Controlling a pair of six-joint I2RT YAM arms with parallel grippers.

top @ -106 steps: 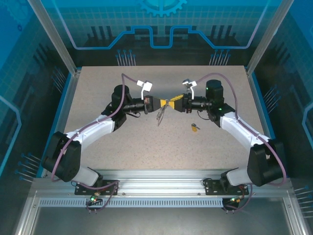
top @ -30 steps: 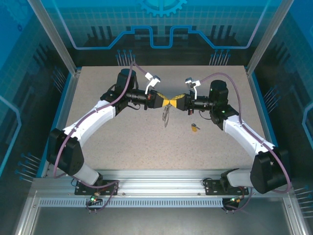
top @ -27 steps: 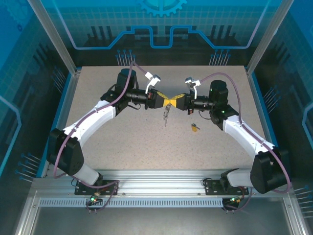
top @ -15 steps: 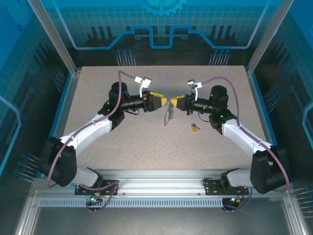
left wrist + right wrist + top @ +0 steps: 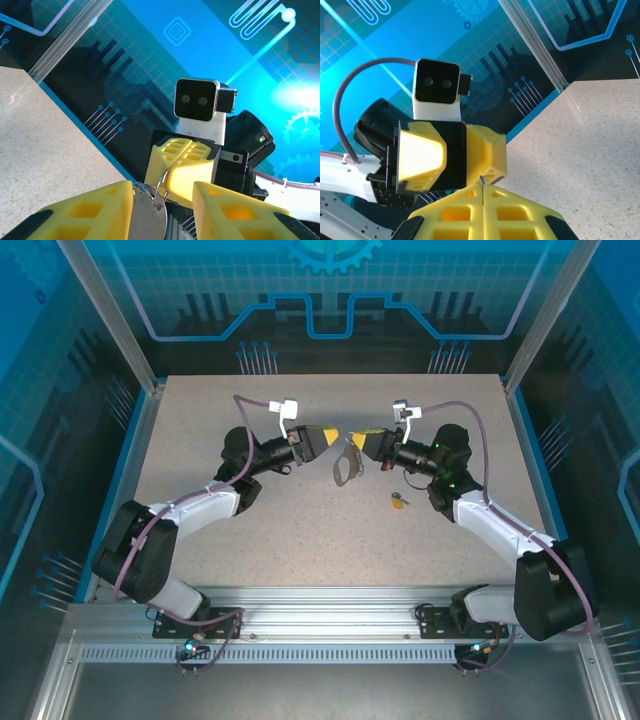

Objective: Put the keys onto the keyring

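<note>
The keyring (image 5: 347, 468), a flat metal tag with an oval hole on silvery links, hangs above the table from my right gripper (image 5: 358, 442), which is shut on its wire ring. In the right wrist view a thin bit of wire (image 5: 482, 180) sticks out of the closed right gripper (image 5: 482, 190). My left gripper (image 5: 326, 432) faces it from the left, open. In the left wrist view the round metal tag (image 5: 150, 215) hangs between the spread fingers of the left gripper (image 5: 162, 210), close to the left finger. The small gold-headed key (image 5: 399, 502) lies on the table below the right arm.
The speckled tabletop (image 5: 300, 530) is bounded by metal posts and blue glass walls (image 5: 320, 300). Both forearms reach inward from the near rail (image 5: 320, 625), and their grippers almost meet at mid-table.
The left gripper has opened and let go of the keyring, backing off slightly to the left. The keyring now hangs from the right gripper alone, which has closed on it.
</note>
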